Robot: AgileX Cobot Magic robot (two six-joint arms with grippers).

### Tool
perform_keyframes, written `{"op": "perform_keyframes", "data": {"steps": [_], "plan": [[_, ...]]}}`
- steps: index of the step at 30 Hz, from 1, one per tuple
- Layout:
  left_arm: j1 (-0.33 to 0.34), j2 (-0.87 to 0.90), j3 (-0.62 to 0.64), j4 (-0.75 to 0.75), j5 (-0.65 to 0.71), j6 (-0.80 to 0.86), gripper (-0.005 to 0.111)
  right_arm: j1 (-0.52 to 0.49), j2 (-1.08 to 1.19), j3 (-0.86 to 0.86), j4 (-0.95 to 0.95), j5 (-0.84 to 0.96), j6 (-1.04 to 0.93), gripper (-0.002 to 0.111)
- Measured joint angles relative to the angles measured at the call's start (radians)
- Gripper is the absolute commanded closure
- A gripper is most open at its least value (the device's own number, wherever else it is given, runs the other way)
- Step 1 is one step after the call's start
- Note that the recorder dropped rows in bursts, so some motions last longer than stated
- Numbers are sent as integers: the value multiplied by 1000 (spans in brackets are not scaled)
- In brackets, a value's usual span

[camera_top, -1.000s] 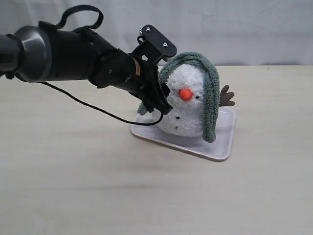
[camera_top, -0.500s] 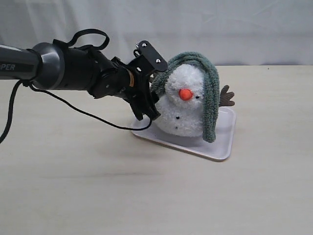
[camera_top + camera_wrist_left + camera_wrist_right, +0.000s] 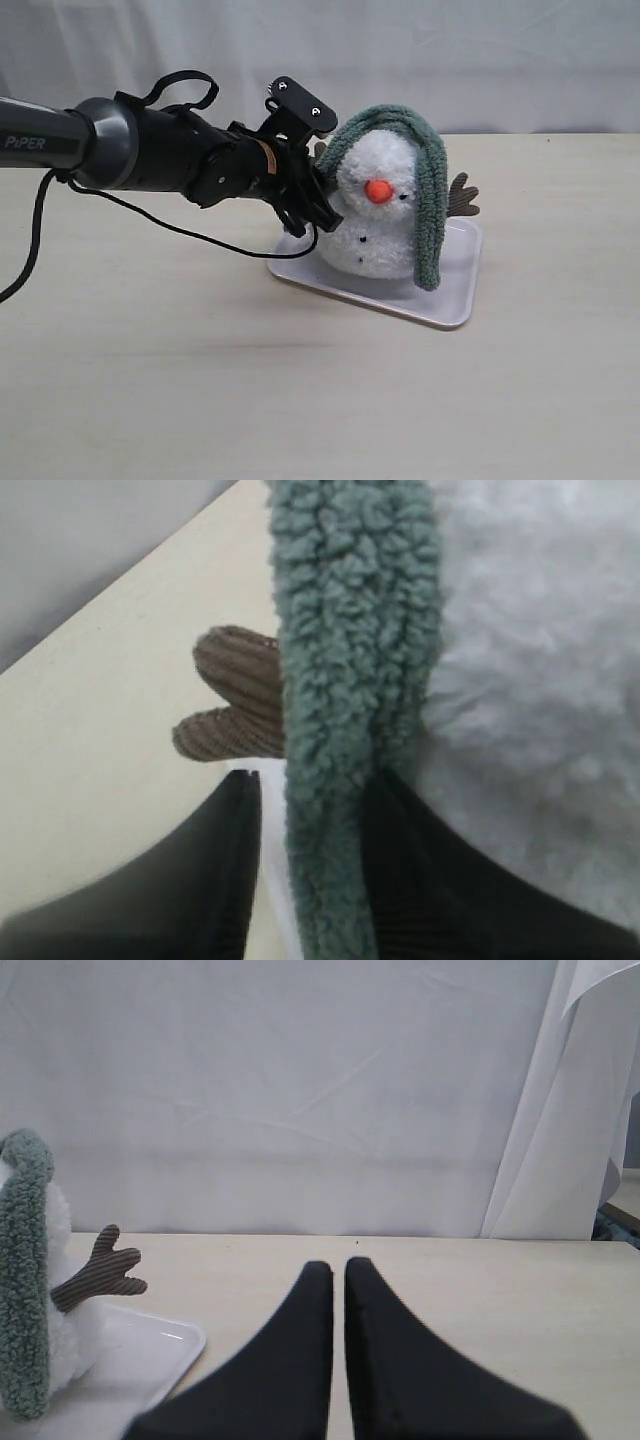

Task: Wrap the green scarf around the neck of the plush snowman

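Note:
The plush snowman (image 3: 372, 240) stands on a white tray (image 3: 450, 300). The green scarf (image 3: 432, 215) is draped over the top of its head, one end hanging down each side, not in the neck crease. My left gripper (image 3: 322, 212) is at the snowman's own right side. In the left wrist view the gripper (image 3: 315, 820) is open, and the scarf's hanging end (image 3: 350, 680) runs between its fingers (image 3: 215, 880), against one finger and clear of the other, beside the white body (image 3: 540, 680) and a brown arm (image 3: 235, 705). My right gripper (image 3: 338, 1272) is shut and empty, above the table.
The right wrist view sees the snowman (image 3: 62, 1330), the scarf's other end (image 3: 22, 1290), a brown arm (image 3: 100, 1270) and the tray corner (image 3: 150, 1345) off to one side. A black cable (image 3: 180, 228) trails from the left arm over the table. White curtains hang behind.
The left arm stayed beside the snowman and came a little lower. The scarf's left end has shifted slightly with it.

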Motion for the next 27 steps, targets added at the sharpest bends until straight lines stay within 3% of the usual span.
{"op": "perform_keyframes", "data": {"steps": [1, 2, 17, 22, 27], "plan": [[0, 0, 0, 0, 10, 0, 102, 0, 0, 0, 0, 0, 0, 104], [0, 0, 0, 0, 18, 0, 107, 0, 0, 0, 0, 0, 0, 104], [0, -102, 0, 4, 165, 0, 107, 0, 0, 0, 0, 0, 0, 104], [0, -119, -2, -103, 295, 0, 107, 0, 0, 0, 0, 0, 0, 104], [0, -119, -4, -317, 371, 103, 107, 0, 0, 0, 0, 0, 0, 104]]}}
